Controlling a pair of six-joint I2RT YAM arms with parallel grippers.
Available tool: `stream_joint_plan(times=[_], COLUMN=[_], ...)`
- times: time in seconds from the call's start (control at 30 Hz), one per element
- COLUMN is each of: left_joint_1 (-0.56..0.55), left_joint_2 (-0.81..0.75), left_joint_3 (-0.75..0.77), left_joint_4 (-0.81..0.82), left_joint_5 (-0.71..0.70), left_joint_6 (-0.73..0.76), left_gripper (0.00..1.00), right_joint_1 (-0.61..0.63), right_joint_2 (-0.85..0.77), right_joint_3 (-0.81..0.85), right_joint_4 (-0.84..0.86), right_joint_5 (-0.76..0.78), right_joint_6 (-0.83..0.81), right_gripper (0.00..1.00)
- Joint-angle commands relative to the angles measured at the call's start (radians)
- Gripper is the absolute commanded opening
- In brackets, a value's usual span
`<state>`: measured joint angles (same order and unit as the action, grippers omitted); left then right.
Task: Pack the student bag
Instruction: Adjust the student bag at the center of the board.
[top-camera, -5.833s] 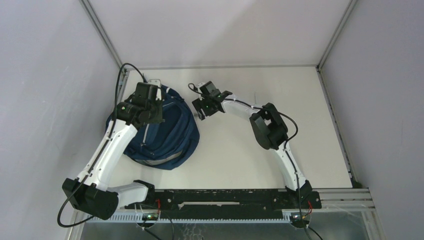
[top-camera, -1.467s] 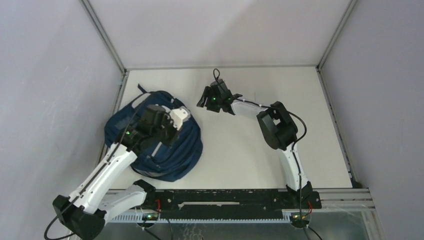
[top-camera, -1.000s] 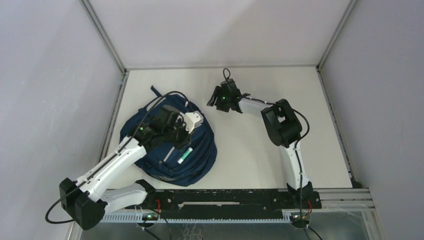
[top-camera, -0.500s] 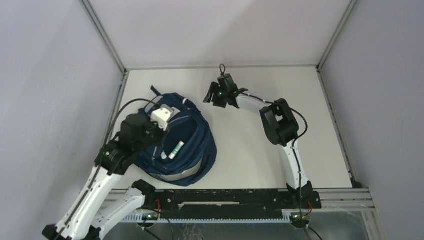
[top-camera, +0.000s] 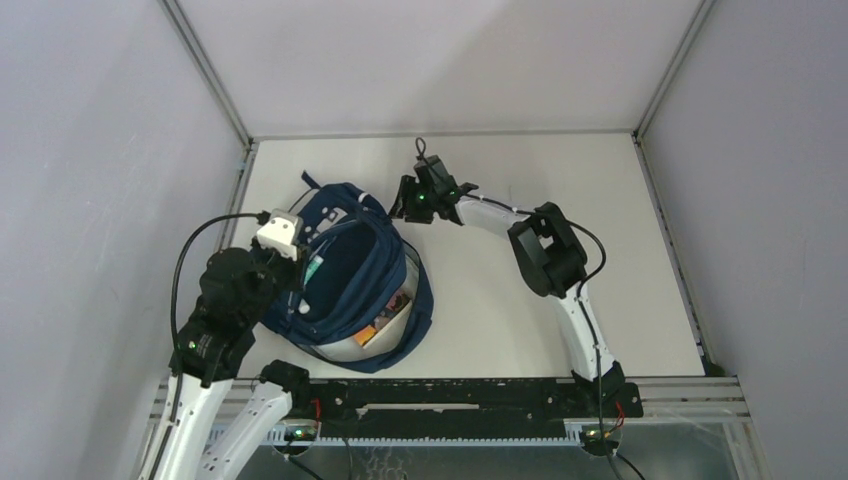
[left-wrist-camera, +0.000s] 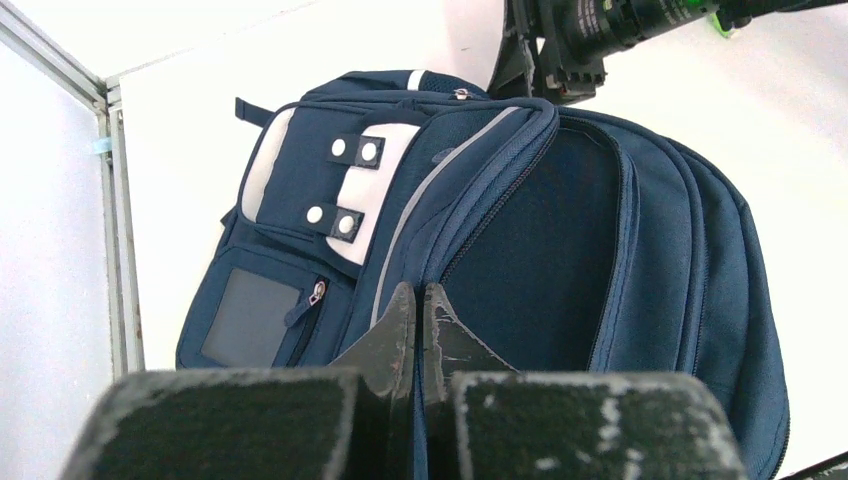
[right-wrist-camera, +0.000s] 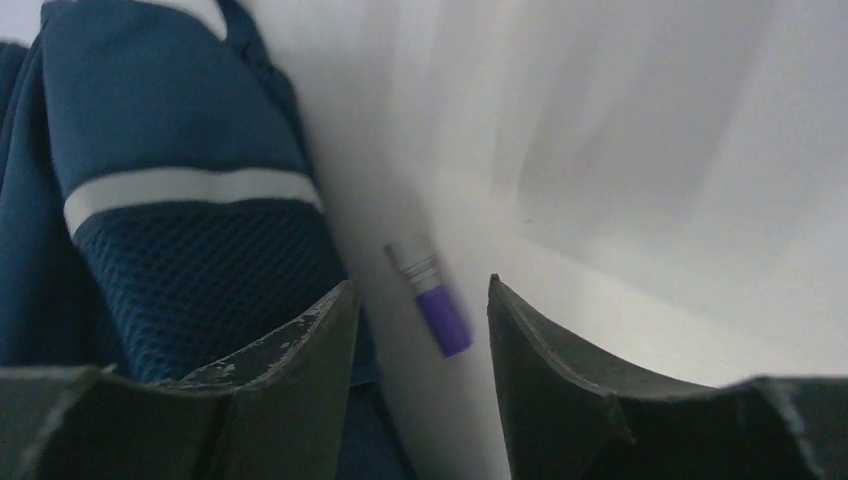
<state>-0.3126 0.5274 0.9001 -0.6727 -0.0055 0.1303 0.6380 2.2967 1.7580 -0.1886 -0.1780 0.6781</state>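
The student bag (top-camera: 350, 275) is a navy backpack lying at the table's left, its main opening gaping. White patches with snaps show in the left wrist view (left-wrist-camera: 350, 175). My left gripper (top-camera: 301, 272) is shut on the bag's zipper edge (left-wrist-camera: 418, 292), with blue fabric pinched between the fingers. My right gripper (top-camera: 402, 205) is open at the bag's top end. In the right wrist view a small purple-capped marker (right-wrist-camera: 440, 315) lies on the table between its open fingers (right-wrist-camera: 419, 288), beside the bag's mesh side (right-wrist-camera: 190, 270).
A colourful orange item (top-camera: 386, 321) and a greenish pen (top-camera: 314, 267) show inside the bag. The right arm's wrist (left-wrist-camera: 575, 40) hangs just beyond the bag's far end. The metal frame rail (top-camera: 232, 215) runs close along the bag's left side.
My left arm has drawn back to the near left, holding the bag's edge, and the opening now gapes wider. My right gripper has moved left to the bag's top.
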Motion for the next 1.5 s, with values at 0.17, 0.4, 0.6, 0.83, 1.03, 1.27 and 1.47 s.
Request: stream_joint_plan(times=[0.17,0.4,0.6,0.83,1.03,1.27,1.47], left_joint_1=[0.015,0.014,0.015,0.018,0.021,0.024,0.027], left_joint_2=[0.012,0.035,0.014,-0.008,-0.017,-0.011,-0.011], left_joint_3=[0.0,-0.047,-0.066,-0.079,-0.071,-0.068,-0.075], left_joint_4=[0.11,0.153,0.159,0.159,0.164,0.156,0.159], left_joint_5=[-0.019,-0.03,-0.055,-0.082,-0.086,-0.1,-0.111], left_joint_6=[-0.013,-0.039,-0.04,-0.038,-0.021,-0.018,-0.015], left_gripper=[0.0,0.0,0.0,0.0,0.0,0.0,0.0], right_joint_1=[0.014,0.03,0.073,0.111,0.189,0.262,0.292], right_joint_2=[-0.083,-0.192,-0.254,-0.312,-0.305,-0.26,-0.218], right_joint_3=[-0.179,-0.429,-0.466,-0.444,-0.289,-0.155,-0.113], right_joint_4=[0.123,0.572,0.743,0.755,0.564,0.492,0.451], right_joint_5=[-0.159,-0.513,-0.613,-0.61,-0.618,-0.617,-0.611], right_joint_6=[0.049,0.244,0.344,0.347,0.239,0.211,0.19], right_gripper=[0.39,0.3,0.3,0.32,0.33,0.33,0.34])
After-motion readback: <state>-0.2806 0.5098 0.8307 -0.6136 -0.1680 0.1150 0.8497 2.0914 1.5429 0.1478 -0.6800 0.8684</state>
